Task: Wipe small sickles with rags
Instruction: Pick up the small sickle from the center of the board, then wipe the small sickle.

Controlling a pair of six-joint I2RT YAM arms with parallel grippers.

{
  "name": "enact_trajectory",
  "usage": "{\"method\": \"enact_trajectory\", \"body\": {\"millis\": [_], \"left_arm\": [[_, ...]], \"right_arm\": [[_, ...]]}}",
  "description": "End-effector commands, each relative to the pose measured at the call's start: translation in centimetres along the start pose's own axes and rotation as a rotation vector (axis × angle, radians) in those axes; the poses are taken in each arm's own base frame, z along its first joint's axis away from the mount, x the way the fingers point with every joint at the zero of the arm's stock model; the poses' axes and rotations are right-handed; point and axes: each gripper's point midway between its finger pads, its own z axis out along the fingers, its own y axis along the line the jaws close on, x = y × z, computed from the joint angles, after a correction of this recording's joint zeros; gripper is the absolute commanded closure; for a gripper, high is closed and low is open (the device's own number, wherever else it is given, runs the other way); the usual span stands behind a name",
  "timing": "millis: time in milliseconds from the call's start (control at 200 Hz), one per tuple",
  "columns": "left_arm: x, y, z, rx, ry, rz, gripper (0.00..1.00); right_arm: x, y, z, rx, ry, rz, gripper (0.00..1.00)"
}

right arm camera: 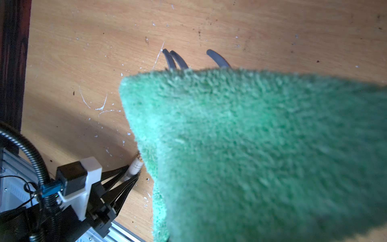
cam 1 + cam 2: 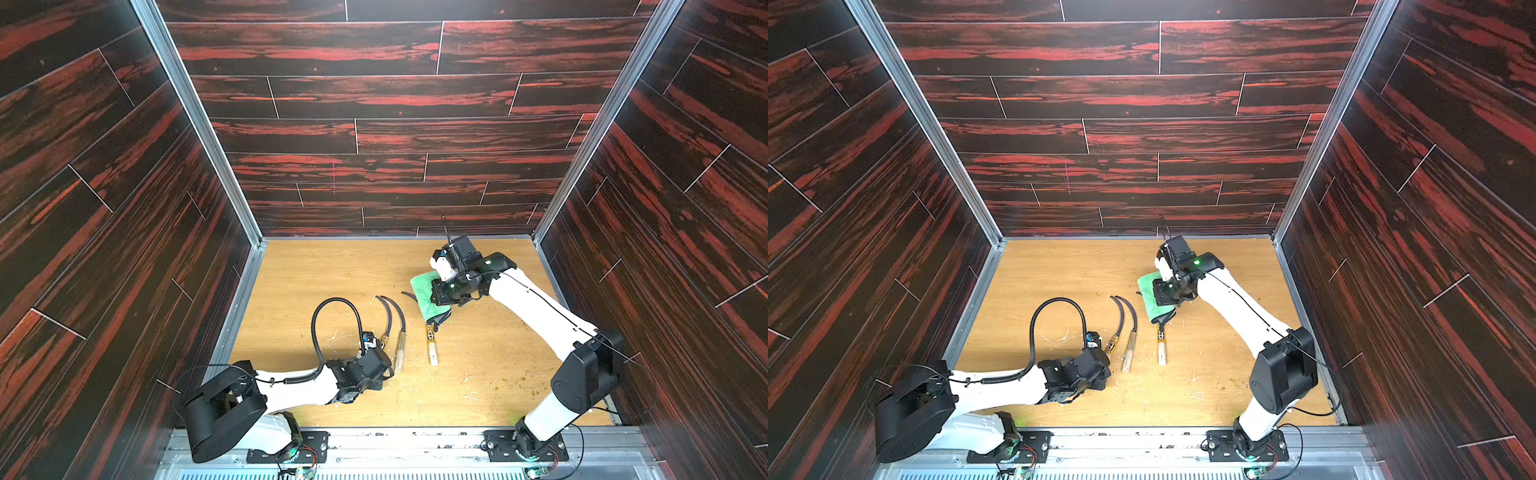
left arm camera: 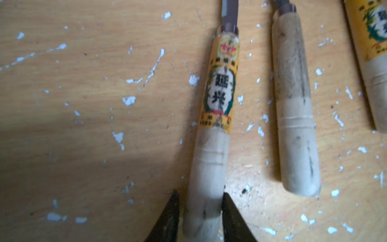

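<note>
Wiping apparently not begun: left hand pinched onto the handle end of a sickle lying ahead on the desk, right hand clamped on the rag beneath it, all three outstanding.

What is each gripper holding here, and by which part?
Left gripper: labelled sickle, pinched at the handle's butt end, lying on the table. Right gripper: green rag, grip spot hidden by the cloth.

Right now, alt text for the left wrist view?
The left gripper flanks the butt end of a yellow-labelled sickle lying on a scuffed wooden table. Beside it lie a plain-handled sickle and, cropped at the edge, another labelled one.
</note>
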Motion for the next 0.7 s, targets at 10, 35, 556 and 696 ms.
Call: {"method": "enact_trajectory", "body": {"millis": [10,35,556,696], "left_arm": [[2.9,1.9,0.8,-0.053,0.092,0.02,0.73],[2.9,1.9,0.8,-0.053,0.092,0.021,0.75],[2.3,1.8,-1.9,0.044,0.019,0.087,0.84],[1.9,1.5,-2.4,0.07,-0.002,0.095,0.84]], "right_arm": [[0.0,0.3,0.7,0.005,0.029,0.005,0.89],[0.1,0.3,0.8,0.006,0.034,0.006,0.89],[0.8,8.8,6.4,-0.291,0.179,-0.162,0.92],[2.8,11.4,8.7,-0.366,0.261,-0.192,0.93]]}}
